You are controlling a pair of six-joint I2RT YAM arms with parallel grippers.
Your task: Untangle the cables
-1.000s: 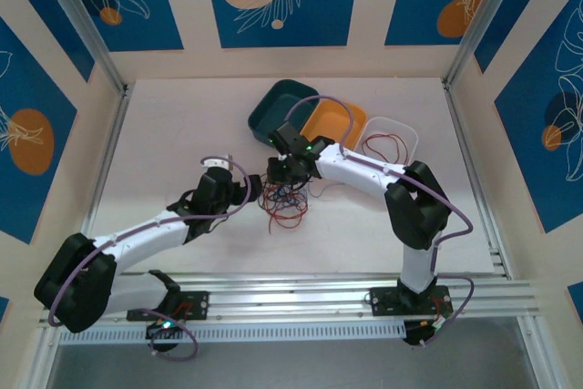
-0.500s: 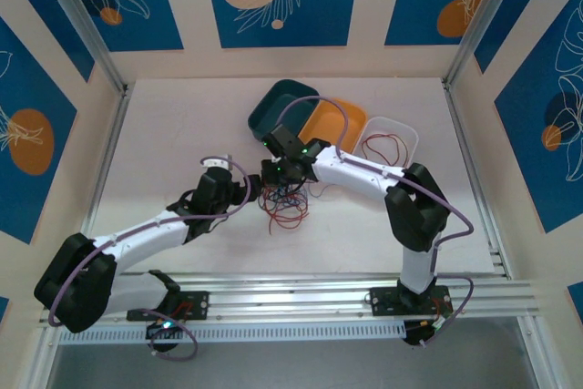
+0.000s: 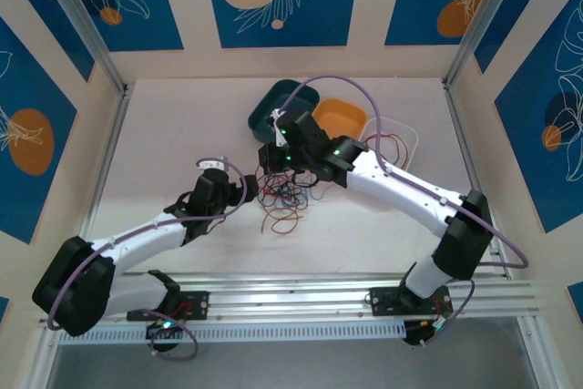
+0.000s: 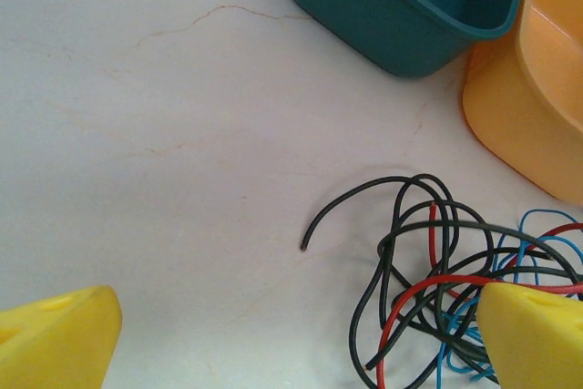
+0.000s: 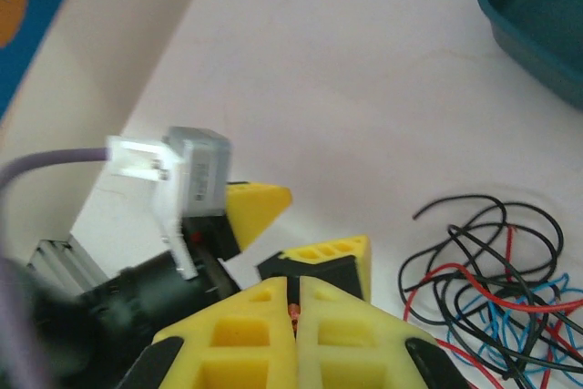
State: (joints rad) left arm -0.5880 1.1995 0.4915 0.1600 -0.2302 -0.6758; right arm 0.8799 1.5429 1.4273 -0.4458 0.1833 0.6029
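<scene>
At the centre of the surface [image 3: 173, 134], the cables [image 3: 283, 198] lie as one loose tangle of black, red and blue strands, just in front of the teal bin [image 3: 276, 105] and the orange bin [image 3: 342, 117].

Left hand [image 3: 241, 190]: it sits low at the left edge of the tangle. In its wrist view the left hand [image 4: 291, 339] stands spread wide, with the two yellow fingers [image 4: 55, 339] at opposite bottom corners. Bare surface [image 4: 137, 134] and the near edge of the cables [image 4: 437, 271] lie between them. The right-side finger overlaps the tangle's edge; contact cannot be confirmed. Nothing is gripped. One black strand ends free on the surface, clear of the bundle. The teal bin [image 4: 410, 15] and orange bin [image 4: 537, 107] stand side by side beyond.

Right hand [image 3: 271, 159]: it is positioned over the far left side of the tangle, near the teal bin. In its wrist view the right hand [image 5: 296, 302] is fully closed, with the yellow fingers pressed flat together. A speck of red shows in the seam, but whether a strand is pinched there cannot be told. The cables [image 5: 492, 298] rest on the surface to the right of the fingers. The left hand's yellow fingertips [image 5: 257, 202] show just beyond, spread apart.

A clear bin [image 3: 401, 137] at the right, beside the orange bin, contains a separate red wire.
</scene>
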